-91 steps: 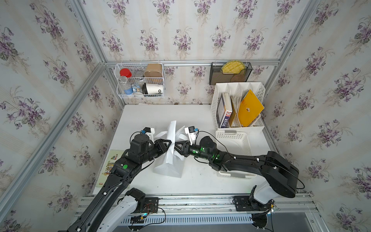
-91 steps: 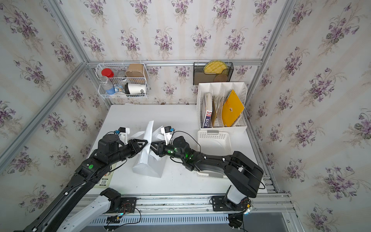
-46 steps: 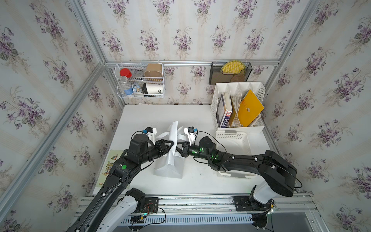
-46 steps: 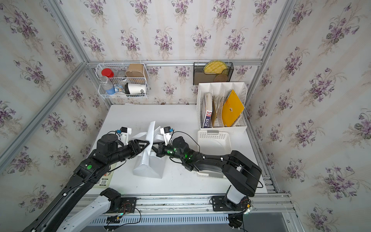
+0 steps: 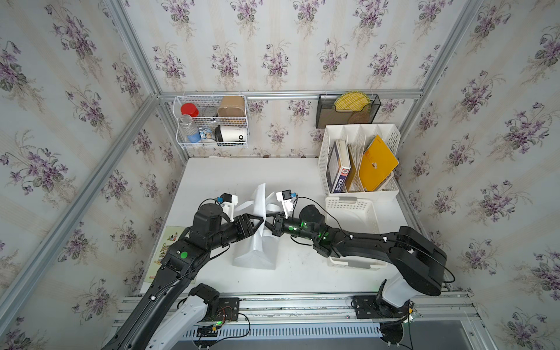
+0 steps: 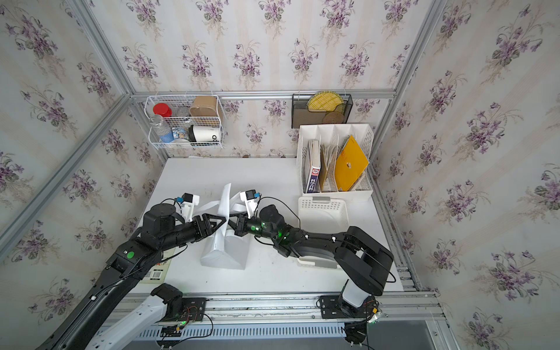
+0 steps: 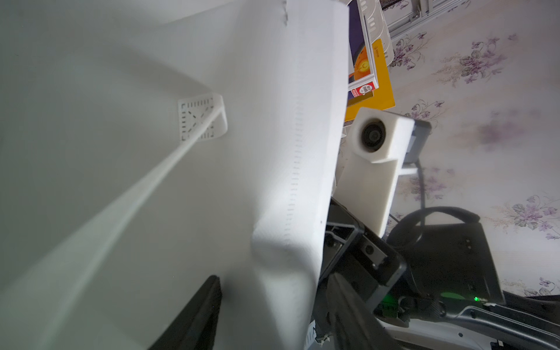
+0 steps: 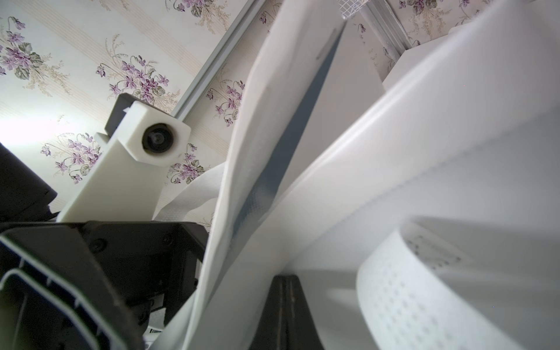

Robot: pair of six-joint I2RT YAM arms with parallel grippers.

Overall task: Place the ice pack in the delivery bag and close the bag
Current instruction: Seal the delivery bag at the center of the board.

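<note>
The delivery bag (image 5: 257,251) (image 6: 224,251) stands in the middle of the white table, its top pressed nearly flat and its strap handles sticking up. My left gripper (image 5: 257,221) (image 7: 272,306) is open, one finger on each side of the bag's upper wall (image 7: 242,151). My right gripper (image 5: 268,224) (image 8: 283,280) faces it from the other side, shut, its tips pinching a fold of the bag's fabric (image 8: 424,151). A thin strip of grey lining (image 8: 272,169) shows in the narrow mouth. The ice pack is out of view.
A low white perforated tray (image 5: 351,212) lies under my right arm. Behind it stands a white file organiser (image 5: 388,142) with books. A wire basket (image 5: 212,124) and a black mesh holder (image 5: 348,110) hang on the back wall. A printed card (image 5: 169,242) lies at the table's left edge.
My left jaws have spread wider around the bag's top. My right jaws have closed onto the bag. Both arms and the bag have hardly shifted.
</note>
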